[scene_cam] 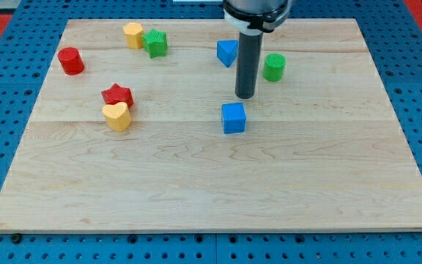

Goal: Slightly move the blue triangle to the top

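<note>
The blue triangle [227, 53] lies near the top middle of the wooden board [211, 183]. My tip [245, 96] is just below and to the right of it, a short gap apart, not touching. A blue cube [234, 118] lies just below my tip, slightly to the left. The rod rises straight up from the tip and partly hides the triangle's right edge.
A green cylinder [274, 67] stands right of the rod. A yellow block [132, 34] and a green block [154, 42] sit at the top left. A red cylinder [70, 61] is at the far left. A red star [117, 95] touches a yellow heart-like block [117, 116].
</note>
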### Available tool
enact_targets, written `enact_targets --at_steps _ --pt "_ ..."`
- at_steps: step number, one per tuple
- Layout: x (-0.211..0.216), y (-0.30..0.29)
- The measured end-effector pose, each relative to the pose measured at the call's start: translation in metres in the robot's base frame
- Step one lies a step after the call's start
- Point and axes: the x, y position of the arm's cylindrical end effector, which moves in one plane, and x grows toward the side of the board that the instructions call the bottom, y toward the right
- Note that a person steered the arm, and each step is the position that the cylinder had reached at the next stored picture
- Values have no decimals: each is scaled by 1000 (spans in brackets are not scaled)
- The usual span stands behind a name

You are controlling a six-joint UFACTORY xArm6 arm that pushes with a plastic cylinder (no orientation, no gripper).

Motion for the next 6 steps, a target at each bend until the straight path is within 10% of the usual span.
enact_targets --at_steps 3,6 --pt "-74 -17" --pt "-61 -83"
